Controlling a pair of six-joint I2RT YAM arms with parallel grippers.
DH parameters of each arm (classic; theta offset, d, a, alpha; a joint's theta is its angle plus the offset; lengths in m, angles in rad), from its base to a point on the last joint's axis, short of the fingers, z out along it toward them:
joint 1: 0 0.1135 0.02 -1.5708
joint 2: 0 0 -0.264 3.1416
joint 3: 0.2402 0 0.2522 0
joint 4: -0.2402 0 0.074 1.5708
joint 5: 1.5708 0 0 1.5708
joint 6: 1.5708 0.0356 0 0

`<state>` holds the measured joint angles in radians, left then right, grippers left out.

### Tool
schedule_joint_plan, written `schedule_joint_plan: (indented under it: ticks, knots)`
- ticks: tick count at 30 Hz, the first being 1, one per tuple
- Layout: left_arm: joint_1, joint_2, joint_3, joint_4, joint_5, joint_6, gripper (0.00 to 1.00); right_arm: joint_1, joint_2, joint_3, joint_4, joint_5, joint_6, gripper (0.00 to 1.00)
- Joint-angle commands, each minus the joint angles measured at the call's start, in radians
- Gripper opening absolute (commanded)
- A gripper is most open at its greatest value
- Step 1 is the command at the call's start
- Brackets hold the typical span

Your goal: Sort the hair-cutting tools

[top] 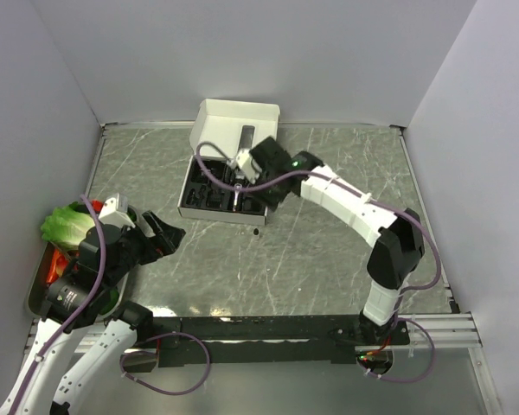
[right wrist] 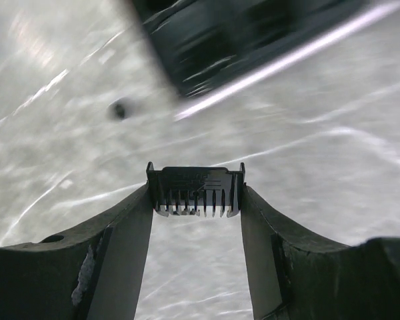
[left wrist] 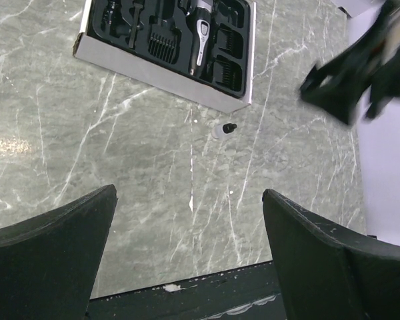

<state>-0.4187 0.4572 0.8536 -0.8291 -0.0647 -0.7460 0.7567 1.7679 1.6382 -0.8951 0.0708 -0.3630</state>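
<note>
A small black comb attachment [right wrist: 196,181] is gripped across its width by the right gripper [right wrist: 197,199], one finger on each end and the teeth pointing back toward the wrist. It is held in the air above the bench [left wrist: 120,153], just off the near right corner of the white box [left wrist: 153,72]. In the right wrist view the box is seen only as a blurred dark shape with a pale edge. The slim black-and-silver clipper [left wrist: 201,33] is seated in the black insert of the box, toward its right side. More black combs [left wrist: 162,41] are lodged in the compartments around the clipper. The lid [top: 238,117] is stood open at the far edge of the box. A tiny white-and-black piece [left wrist: 225,129] is lying on the bench just in front of the box's near right corner, apart from it. The left gripper [left wrist: 190,197] is held spread wide with nothing between its fingers, well to the near left of the box and aimed toward it. Farther left of the box, a metal tray [top: 36,298] is seen with a head of lettuce [top: 67,223] at its far end.
</note>
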Motion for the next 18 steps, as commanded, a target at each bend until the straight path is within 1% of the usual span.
schedule_joint_plan:
  ticks: [1, 5, 6, 15, 18]
  knots:
    - [-0.002, -0.005, 0.024, 0.028, 0.035, -0.004, 0.97, -0.051, 0.057, 0.159, -0.054, 0.101, -0.088, 0.5]
    - [-0.002, -0.009, 0.001, 0.054, 0.051, -0.009, 0.97, -0.069, 0.137, 0.244, -0.004, 0.145, -0.154, 0.5]
    - [-0.002, -0.009, -0.001, 0.056, 0.049, -0.006, 0.97, -0.074, 0.18, 0.299, -0.005, 0.149, -0.175, 0.51]
    - [-0.002, 0.023, 0.013, 0.058, 0.052, 0.019, 0.97, -0.086, 0.409, 0.563, -0.038, 0.164, -0.344, 0.51]
    - [-0.002, 0.032, 0.01, 0.056, 0.057, 0.02, 0.97, -0.091, 0.409, 0.555, 0.002, 0.133, -0.404, 0.51]
